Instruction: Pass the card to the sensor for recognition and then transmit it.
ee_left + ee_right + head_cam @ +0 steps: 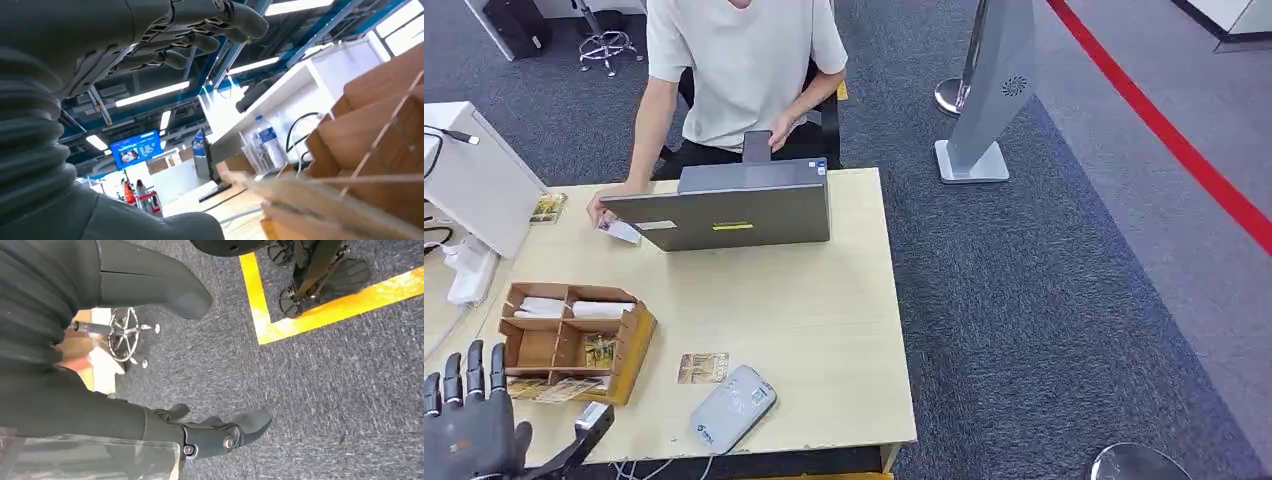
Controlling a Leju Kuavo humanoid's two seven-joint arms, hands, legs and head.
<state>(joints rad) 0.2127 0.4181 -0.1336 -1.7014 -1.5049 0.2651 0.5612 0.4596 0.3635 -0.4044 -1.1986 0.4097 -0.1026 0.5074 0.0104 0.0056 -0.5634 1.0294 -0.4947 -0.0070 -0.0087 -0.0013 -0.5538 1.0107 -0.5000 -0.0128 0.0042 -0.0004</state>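
We see one card [703, 367] lying flat near the near edge of the light wooden table [824, 300], just left of the grey card reader [732, 408], which sits tilted at that edge. A second card [620, 232] is far back on the left, under the person's hand [602, 210], just beside the left corner of the grey laptop [729, 205]. A third card [548, 208] lies further left, next to the white box [474, 175].

To the left of the near card stands a brown cardboard organiser [574, 340] with several compartments; its far ones hold white packets, a near one holds more cards [600, 349], and others lie at its near side.

Our left hand [469, 415] rises at the near left corner, just left of the organiser, fingers upright and apart, holding nothing. In the left wrist view the same hand [165, 35] has its fingers extended above the organiser's edge [370, 135].

Our right hand [200, 435] hangs over the blue-grey carpet [325, 380] near a yellow floor line [320, 310]; its fingers are loosely apart and it holds nothing.

The person in a pale shirt [742, 65] sits behind the laptop. A grey kiosk stand [989, 95] stands on the carpet to the far right, with a red barrier belt [1184, 150] beyond it.
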